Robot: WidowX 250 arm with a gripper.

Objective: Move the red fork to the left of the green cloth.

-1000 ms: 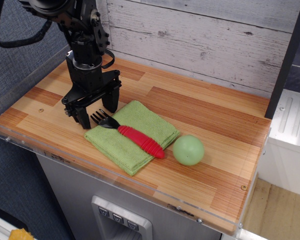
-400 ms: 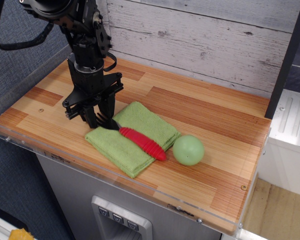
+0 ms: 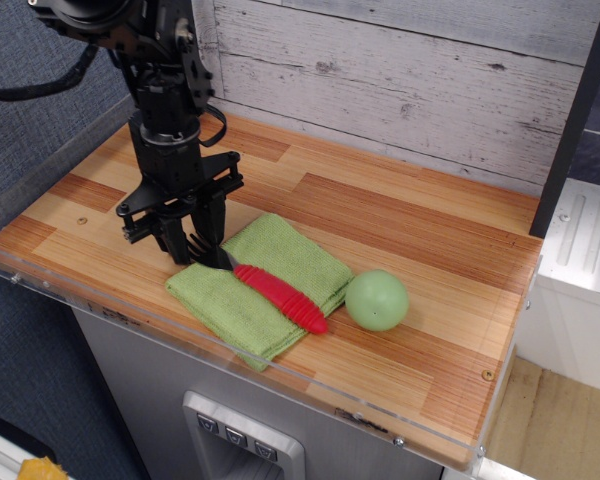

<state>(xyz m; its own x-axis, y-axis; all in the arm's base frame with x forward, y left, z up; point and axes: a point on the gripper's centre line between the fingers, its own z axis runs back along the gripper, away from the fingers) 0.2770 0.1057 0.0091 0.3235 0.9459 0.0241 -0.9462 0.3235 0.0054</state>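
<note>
A striped wooden tabletop with a clear acrylic edge spreads under and away to the right of the gripper; behind it rises a whitewashed plank wall. The black arm comes down nearly upright from the upper left, its wrist pointing at the board. Just below and right of the gripper lies the green cloth, a corner of it rumpled. The pale green ball sits farther right, beside the cloth's edge. The red fork rests diagonally on the cloth, and the jaws are pinched on its dark tines.
</note>
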